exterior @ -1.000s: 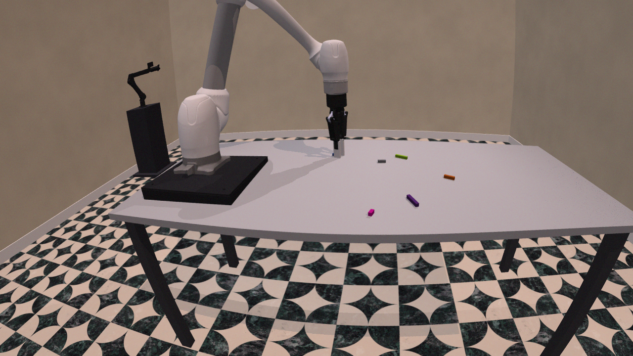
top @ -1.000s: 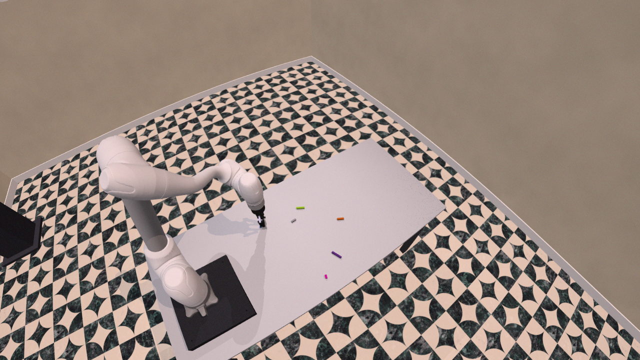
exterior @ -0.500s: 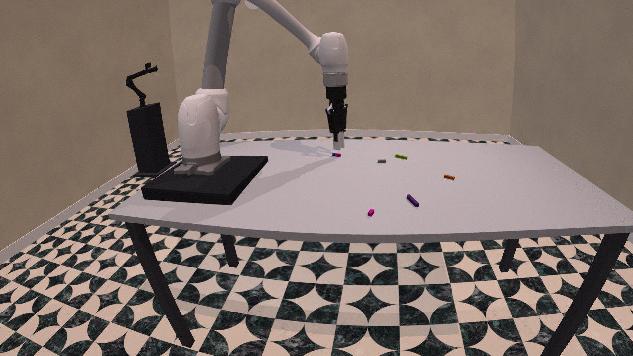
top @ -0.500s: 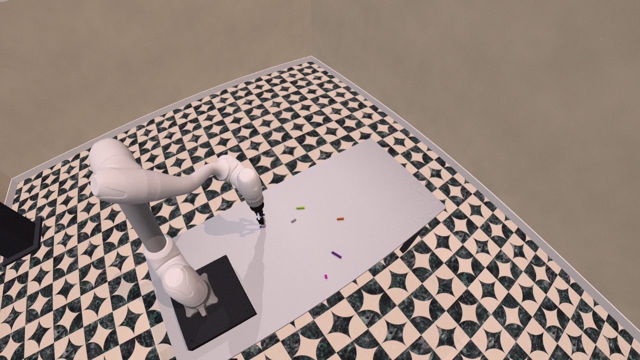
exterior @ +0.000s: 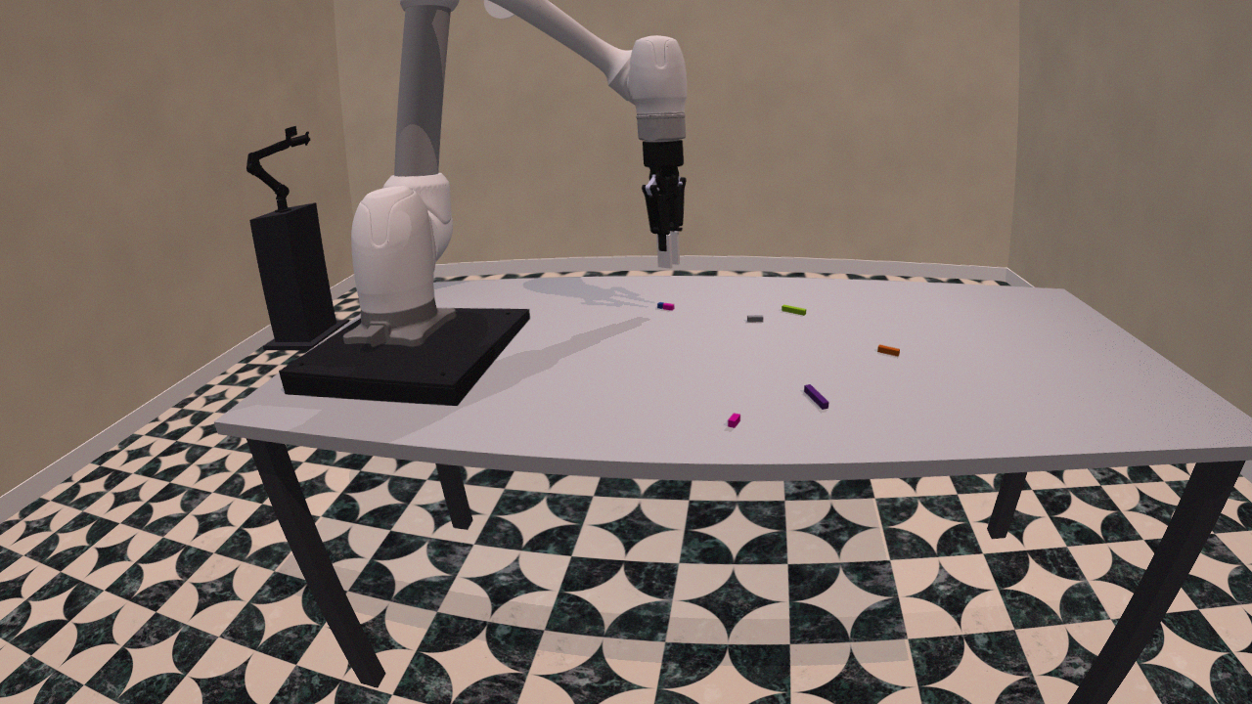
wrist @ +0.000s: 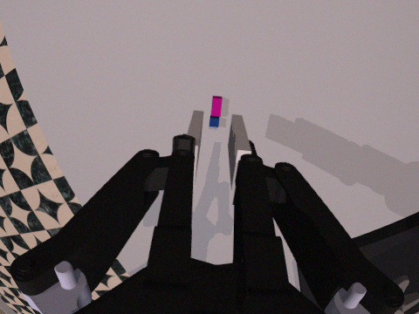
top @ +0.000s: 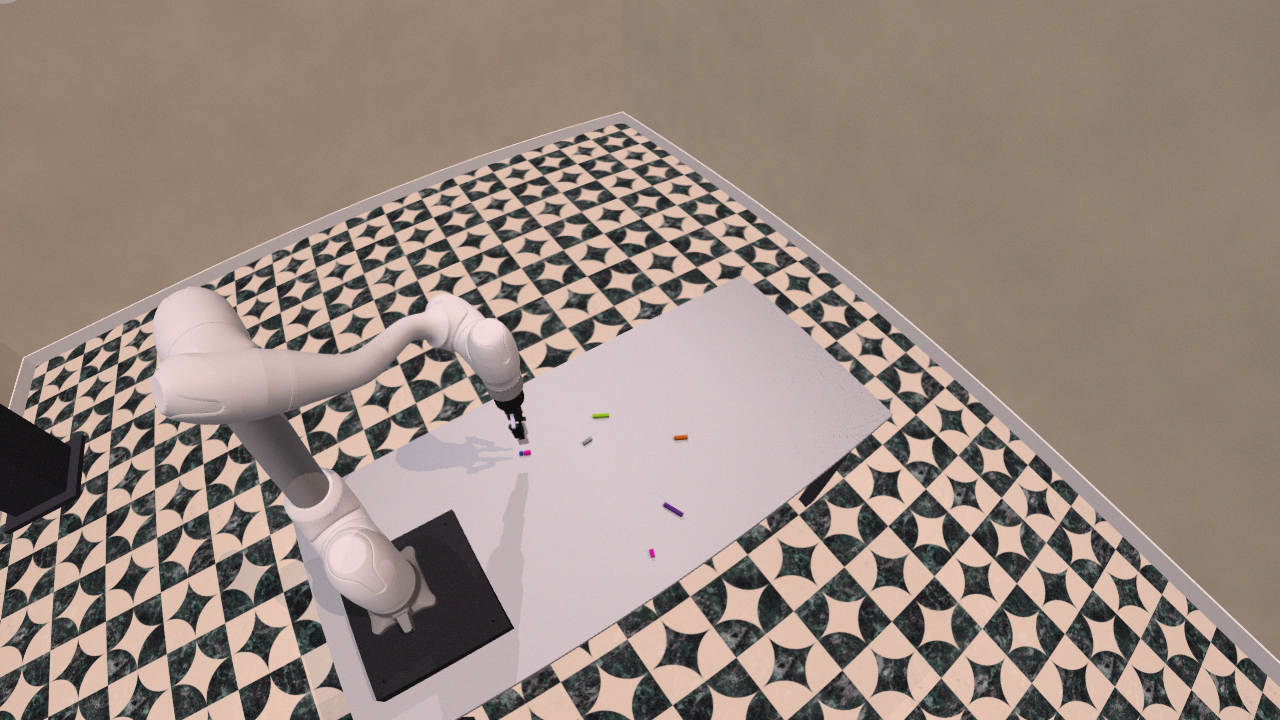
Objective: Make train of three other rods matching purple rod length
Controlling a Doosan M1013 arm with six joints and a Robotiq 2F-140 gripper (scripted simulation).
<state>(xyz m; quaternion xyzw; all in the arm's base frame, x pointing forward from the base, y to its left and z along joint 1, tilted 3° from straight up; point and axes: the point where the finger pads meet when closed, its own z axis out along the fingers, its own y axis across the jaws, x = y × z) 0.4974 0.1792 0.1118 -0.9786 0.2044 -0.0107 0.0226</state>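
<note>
A blue rod [wrist: 215,121] and a magenta rod [wrist: 216,105] lie end to end and touching on the table, also seen in the exterior view, where the magenta rod [exterior: 667,306] shows clearly. My gripper [exterior: 667,258] hangs above them with a narrow gap between its fingers and nothing in it. The grey rod [exterior: 754,318] lies a little to the right and the lime rod [exterior: 792,309] beyond it. The purple rod [exterior: 816,396], the orange rod [exterior: 888,350] and a second magenta rod [exterior: 734,419] lie apart nearer the front edge.
The arm's black base plate [exterior: 411,350] sits on the table's left end. A black stand [exterior: 289,271] with a small arm is on the floor left of the table.
</note>
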